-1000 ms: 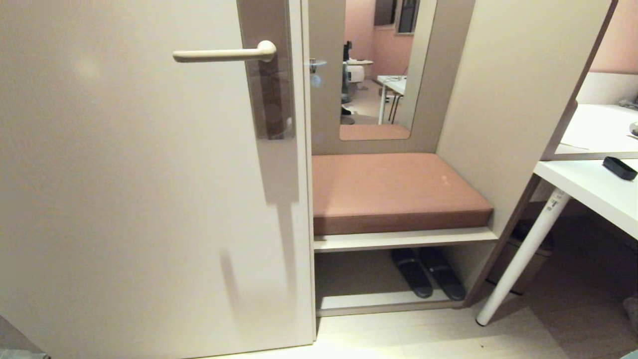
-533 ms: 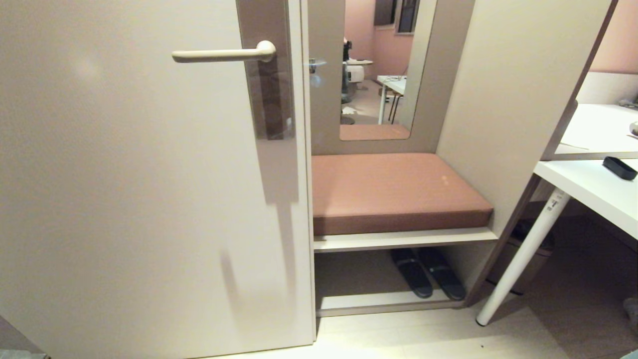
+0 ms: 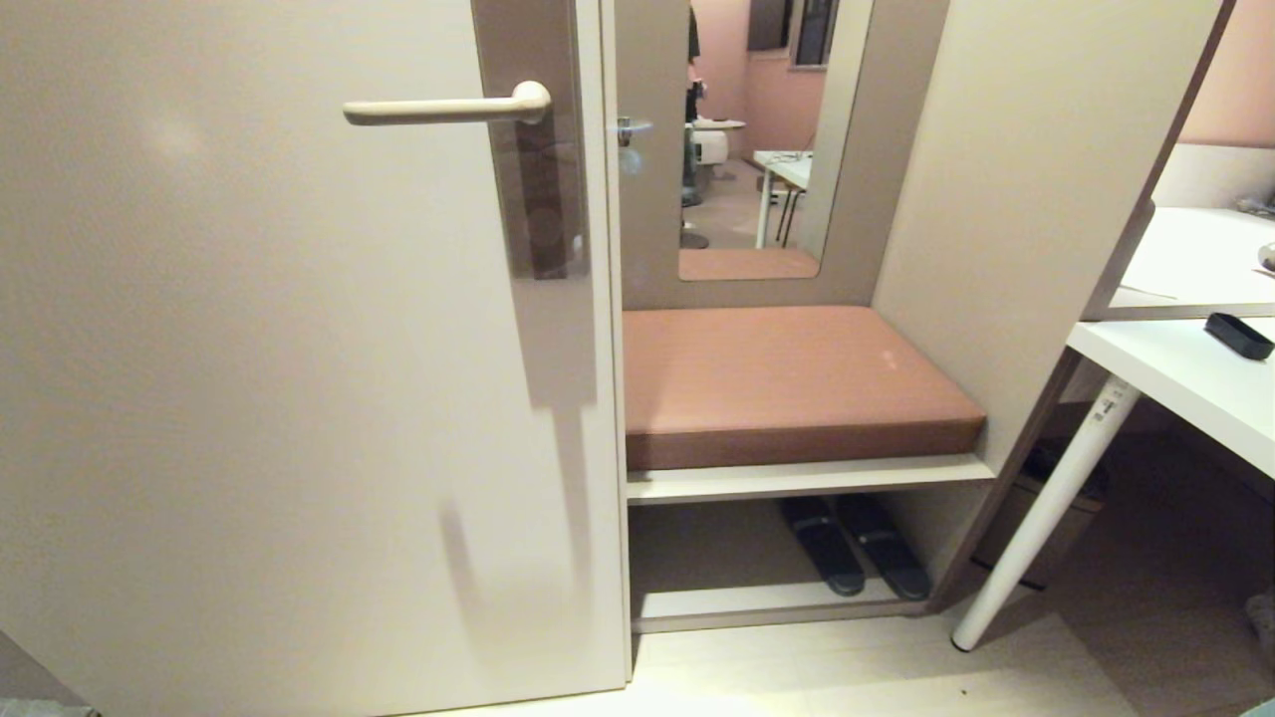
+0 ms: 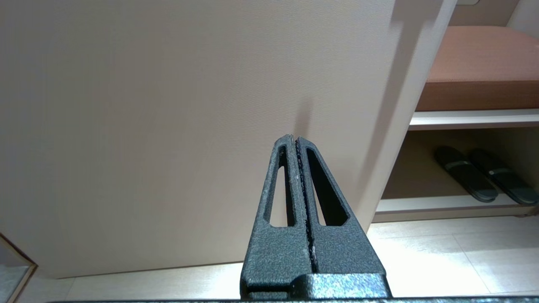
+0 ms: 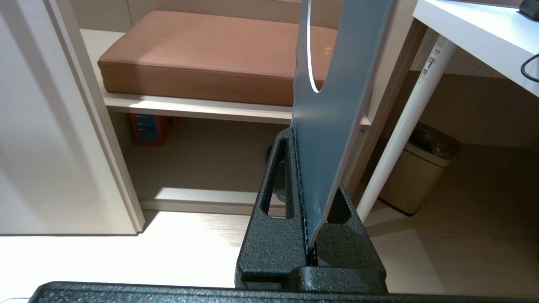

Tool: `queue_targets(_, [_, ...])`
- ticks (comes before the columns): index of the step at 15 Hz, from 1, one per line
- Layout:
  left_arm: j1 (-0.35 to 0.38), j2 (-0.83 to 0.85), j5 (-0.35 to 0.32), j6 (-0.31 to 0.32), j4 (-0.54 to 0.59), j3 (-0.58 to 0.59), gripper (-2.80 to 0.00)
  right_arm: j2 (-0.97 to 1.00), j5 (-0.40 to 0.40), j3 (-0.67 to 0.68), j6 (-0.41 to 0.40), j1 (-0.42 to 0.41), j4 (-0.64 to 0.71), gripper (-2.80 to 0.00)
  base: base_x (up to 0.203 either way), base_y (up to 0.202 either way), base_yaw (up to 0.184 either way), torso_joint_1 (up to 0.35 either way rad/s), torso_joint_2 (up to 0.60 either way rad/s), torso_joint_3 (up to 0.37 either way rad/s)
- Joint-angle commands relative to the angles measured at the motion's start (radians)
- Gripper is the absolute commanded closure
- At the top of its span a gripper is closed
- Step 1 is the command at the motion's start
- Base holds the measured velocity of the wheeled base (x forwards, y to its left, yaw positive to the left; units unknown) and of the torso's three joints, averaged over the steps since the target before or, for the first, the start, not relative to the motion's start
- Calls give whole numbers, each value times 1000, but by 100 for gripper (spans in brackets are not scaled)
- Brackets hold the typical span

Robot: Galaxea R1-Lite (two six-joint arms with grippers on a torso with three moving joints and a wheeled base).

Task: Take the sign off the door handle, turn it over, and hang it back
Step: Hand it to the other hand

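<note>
Item: flat blue-grey card door sign with round hole [image 5: 337, 105], pinched edge-on between the closed fingers of our right gripper [image 5: 305, 176], upper centre of the right wrist view. We judge it light, stiff, slick; hold by the solid end. Slim cream lever door handle [image 3: 438, 108], upper left, bare. Left gripper [image 4: 297, 141] closed, empty.

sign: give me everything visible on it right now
The sign shows only in the right wrist view: a thin, flat, blue-grey card with a pale edge and a rounded cut-out outlined in white near its far end. No lettering can be read on the visible face. The right gripper has its jaws shut on the near end, the card running out past the fingertips, tilted slightly. It touches nothing else and is off the door handle, which is bare.
</note>
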Motion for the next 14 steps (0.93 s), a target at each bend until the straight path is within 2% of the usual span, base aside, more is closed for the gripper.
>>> queue_targets(1, [0, 0, 0, -2, 0, 0, 0, 0, 2, 0, -4, 0, -1, 0, 0, 0, 0, 0, 0, 0])
queue_targets(14, [0, 0, 0, 1, 0, 0, 0, 0, 0, 0, 15, 0, -1, 0, 0, 0, 0, 0, 0, 0])
